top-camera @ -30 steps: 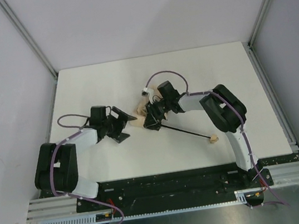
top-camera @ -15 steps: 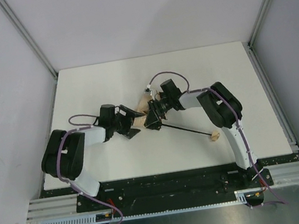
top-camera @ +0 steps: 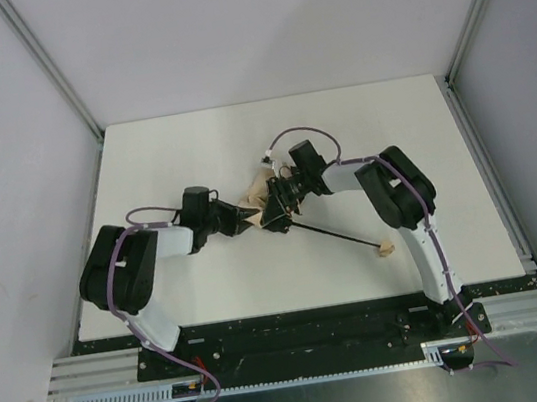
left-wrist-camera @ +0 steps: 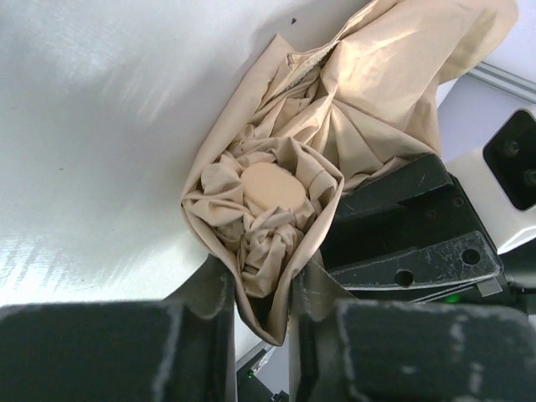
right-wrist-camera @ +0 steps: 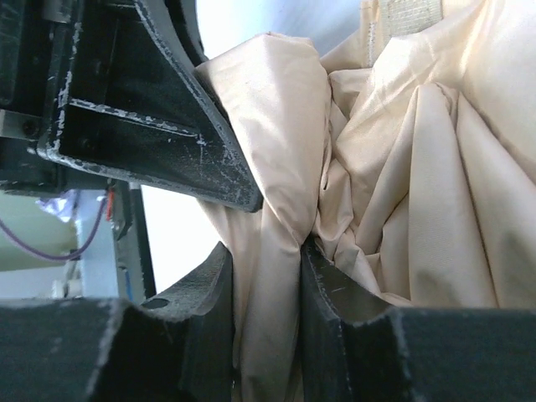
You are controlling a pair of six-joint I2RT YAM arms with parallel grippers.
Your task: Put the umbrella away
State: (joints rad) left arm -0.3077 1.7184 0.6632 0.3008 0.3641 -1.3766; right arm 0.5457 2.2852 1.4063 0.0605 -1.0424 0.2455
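1. lying on the white worktop [top-camera: 171,155], the one umbrella [top-camera: 254,201] has its long axis on a diagonal. the bunched beige canopy [left-wrist-camera: 335,126] is near the middle of the worktop. the thin black shaft [top-camera: 332,235] runs from the canopy towards the near right, and the small tan handle [top-camera: 385,248] sits at that end.
2. the handle end points to the near right, close beside the right arm's lower link. the canopy end points to the far left.
3. the canopy is crumpled into loose folds, not rolled. in the left wrist view a round tan cap [left-wrist-camera: 270,186] sits in the middle of the folds, facing the camera.
4. the left hand [left-wrist-camera: 261,289] is clenched on the umbrella, with a fold of canopy fabric pinched between its two fingers.
5. the right hand [right-wrist-camera: 264,276] is also clenched on the umbrella, with another fold of the canopy squeezed between its fingers from the opposite side.
6. the two hands meet at the canopy, very close together. in the right wrist view, a black part of the left hand lies against the fabric. neither hand touches the shaft or the handle.
7. count: one umbrella, two arms and two hands, with both hands on the same canopy.
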